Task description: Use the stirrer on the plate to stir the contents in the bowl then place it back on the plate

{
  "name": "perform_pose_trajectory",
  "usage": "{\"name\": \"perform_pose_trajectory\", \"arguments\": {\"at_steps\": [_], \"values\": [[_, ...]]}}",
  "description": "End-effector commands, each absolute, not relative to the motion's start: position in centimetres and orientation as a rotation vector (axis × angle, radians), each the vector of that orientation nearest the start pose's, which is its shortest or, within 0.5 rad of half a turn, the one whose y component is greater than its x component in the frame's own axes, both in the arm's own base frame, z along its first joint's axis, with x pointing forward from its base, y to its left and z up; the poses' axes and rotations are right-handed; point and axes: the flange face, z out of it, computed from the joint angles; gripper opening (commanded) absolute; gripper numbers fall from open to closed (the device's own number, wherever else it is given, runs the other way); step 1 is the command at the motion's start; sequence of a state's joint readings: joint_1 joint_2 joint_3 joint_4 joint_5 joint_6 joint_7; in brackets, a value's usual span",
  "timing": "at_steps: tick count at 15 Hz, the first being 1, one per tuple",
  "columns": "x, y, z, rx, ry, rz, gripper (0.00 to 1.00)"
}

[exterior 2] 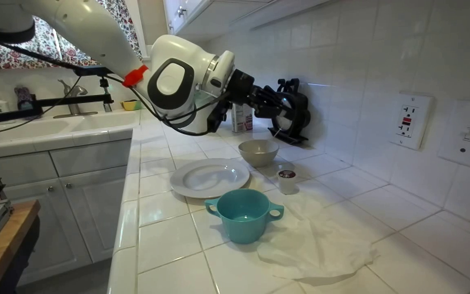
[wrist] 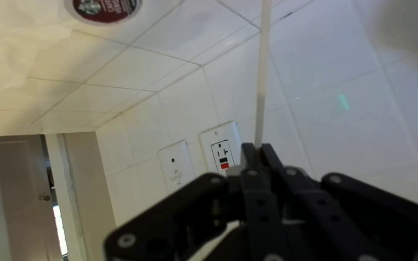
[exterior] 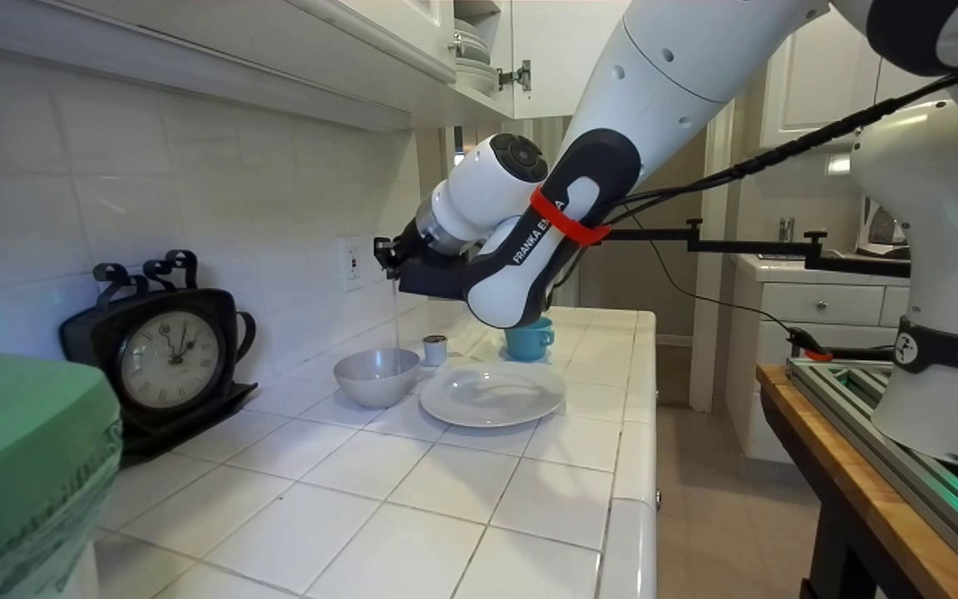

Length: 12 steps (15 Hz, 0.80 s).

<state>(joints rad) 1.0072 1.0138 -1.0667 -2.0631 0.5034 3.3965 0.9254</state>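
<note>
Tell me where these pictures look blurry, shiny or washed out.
In the wrist view, the gripper looks blurred and a green glint marks the wall; in both exterior views, the plate gleams; in an exterior view, the stirrer nearly fades into the wall.

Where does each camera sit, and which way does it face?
Exterior view: near a green-topped container, facing along the white-tiled counter; robot's white arm and base show.
Exterior view: near a turquoise two-handled cup, facing toward a black clock; arm shows, base doesn't.
Wrist view: on the wrist, looking along a thin pale stirrer toward the white-tiled wall; only the black end effector shows.
Both exterior views share the round white plate and grey-white bowl.
</note>
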Motion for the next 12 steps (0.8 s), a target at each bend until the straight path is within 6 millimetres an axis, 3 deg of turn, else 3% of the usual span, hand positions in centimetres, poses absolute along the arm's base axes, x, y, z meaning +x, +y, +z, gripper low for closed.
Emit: {"name": "perform_pose_trajectory", "arguments": {"at_steps": [1,12], "values": [[63.7,0.6,26.8,-2.527,1.184,-1.793,0.01],[64.6,2.8,25.4,-2.472,0.989,-1.942,0.01]]}}
